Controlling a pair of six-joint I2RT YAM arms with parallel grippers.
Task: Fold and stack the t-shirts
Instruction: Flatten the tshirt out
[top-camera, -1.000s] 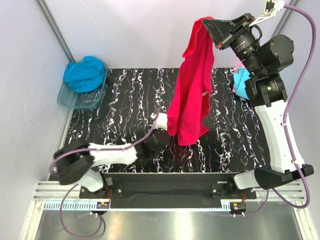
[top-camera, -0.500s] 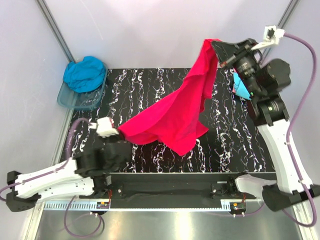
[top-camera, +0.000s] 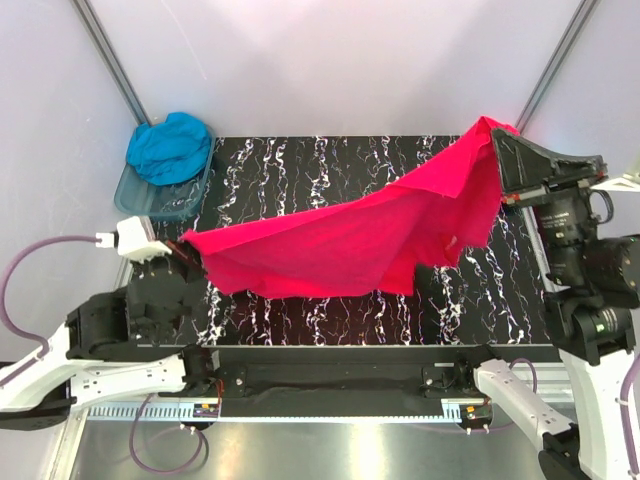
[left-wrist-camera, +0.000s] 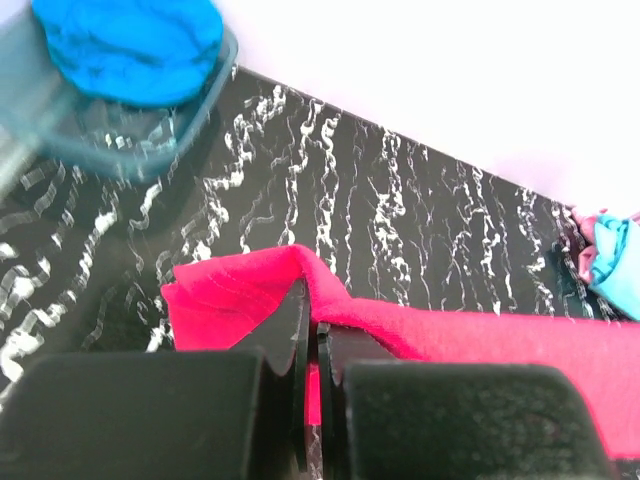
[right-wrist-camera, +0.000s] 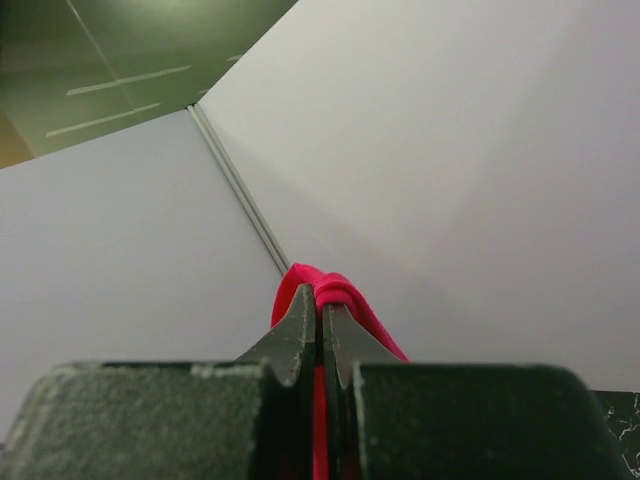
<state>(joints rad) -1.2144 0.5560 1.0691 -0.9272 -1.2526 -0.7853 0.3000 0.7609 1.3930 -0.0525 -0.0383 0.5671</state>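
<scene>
Right now the bright pink-red t-shirt (top-camera: 350, 245) hangs spread in the air over the black marbled table (top-camera: 300, 165), strung between the two arms. The left gripper (top-camera: 187, 256) is clamped on one corner, low near the table's left edge, and the right gripper (top-camera: 497, 138) is pinched tight on the opposite corner, high at the far right. The main risk, as I judge it, is a slip: each pair of jaws holds only a small bunch of soft cloth (a thin fold at the left, a rolled nub at the right), so a hard pull apart could drag a corner free and drop the shirt in a heap. The slant is a second worry: with one end so much higher, laying the shirt down could leave it skewed, and the sagging lower hem might fold under itself as it meets the table. Only the overhead view shows the whole span of cloth and both arms at once, plus the teal-blue t-shirt (top-camera: 170, 148) heaped in the clear tub (top-camera: 135, 205) at the far left corner. The left wrist view adds what the raised cloth hides from above: a light cyan t-shirt (left-wrist-camera: 612, 250) with what looks like a pale pink t-shirt (left-wrist-camera: 582, 262) beside it at the table's far right edge. The right wrist view gives only its own shut jaws, the red nub and bare wall.
</scene>
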